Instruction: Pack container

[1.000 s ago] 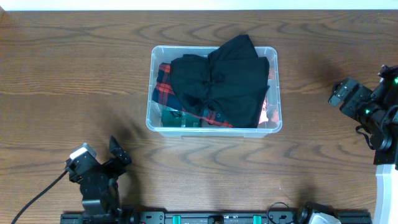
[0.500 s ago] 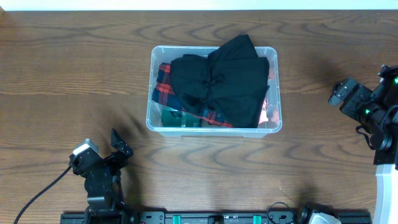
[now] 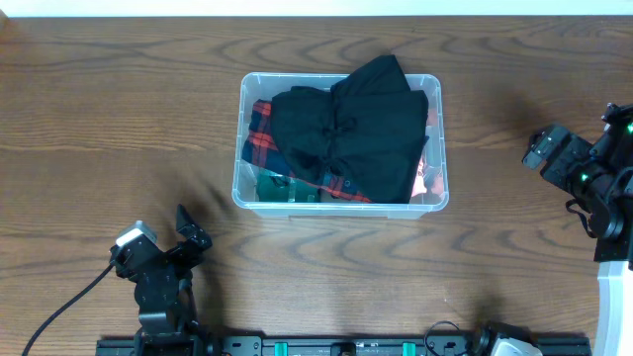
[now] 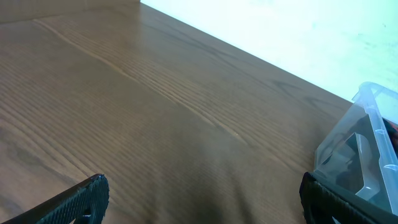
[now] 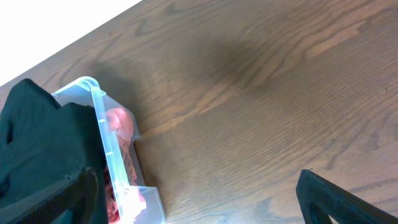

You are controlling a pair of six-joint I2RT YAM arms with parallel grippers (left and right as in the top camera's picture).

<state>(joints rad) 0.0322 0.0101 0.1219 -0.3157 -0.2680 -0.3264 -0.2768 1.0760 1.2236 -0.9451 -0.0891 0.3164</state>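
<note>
The clear plastic container (image 3: 239, 148) stands mid-table, full of clothes: a black garment (image 3: 351, 129) on top, red plaid fabric (image 3: 260, 138) and green cloth beneath. Its corner shows in the left wrist view (image 4: 373, 149) and its side in the right wrist view (image 5: 102, 134), with the black garment (image 5: 37, 149) and red cloth inside. My left gripper (image 3: 188, 234) is open and empty near the front left, also seen in the left wrist view (image 4: 202, 199). My right gripper (image 3: 542, 146) is open and empty at the right edge, also seen in the right wrist view (image 5: 199, 193).
The brown wooden table (image 3: 119, 109) surrounds the container. A black rail (image 3: 346, 346) with the arm bases runs along the front edge. A cable (image 3: 59, 307) trails from the left arm.
My left arm has moved slightly away from the front edge over the last second. The right arm and the container have not moved.
</note>
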